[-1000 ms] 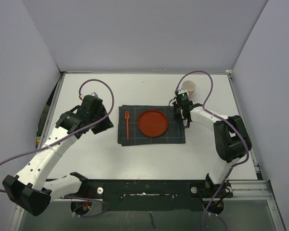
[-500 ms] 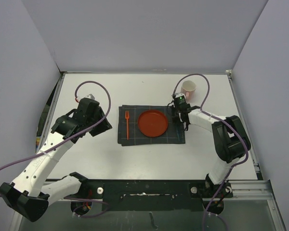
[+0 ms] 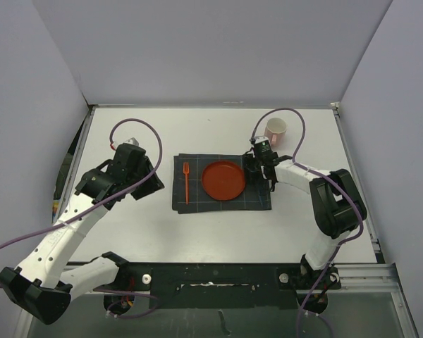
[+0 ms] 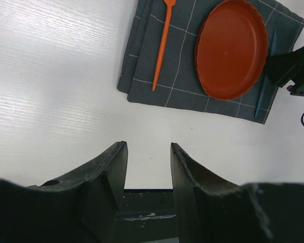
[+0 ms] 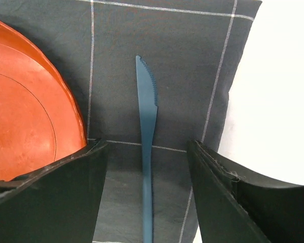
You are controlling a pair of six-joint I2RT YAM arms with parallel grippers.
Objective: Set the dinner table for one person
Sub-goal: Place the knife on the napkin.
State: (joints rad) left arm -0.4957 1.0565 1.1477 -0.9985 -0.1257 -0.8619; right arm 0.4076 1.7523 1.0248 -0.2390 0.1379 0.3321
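On the dark grid mat [image 3: 218, 205]: orange fork [image 3: 186, 182] at left, red plate [image 3: 223, 180] in the middle, blue knife [image 5: 147, 96] lying flat just right of the plate
Table [image 3: 218, 232]: white, spreading under the mat, both arms and a pink cup [image 3: 276, 129] at far right
Right jaws: wide apart, one finger [image 5: 66, 192] each side of the knife, holding nothing
Left jaws: partly apart over bare table left of the mat, nothing between them

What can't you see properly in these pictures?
- The knife: in the right wrist view its handle end is cut off by the bottom edge; in the top view it is hidden under the right gripper.
- The fork: in the left wrist view its top end is cut off by the top edge.
- The cup: in the top view it is too small to tell what is inside.
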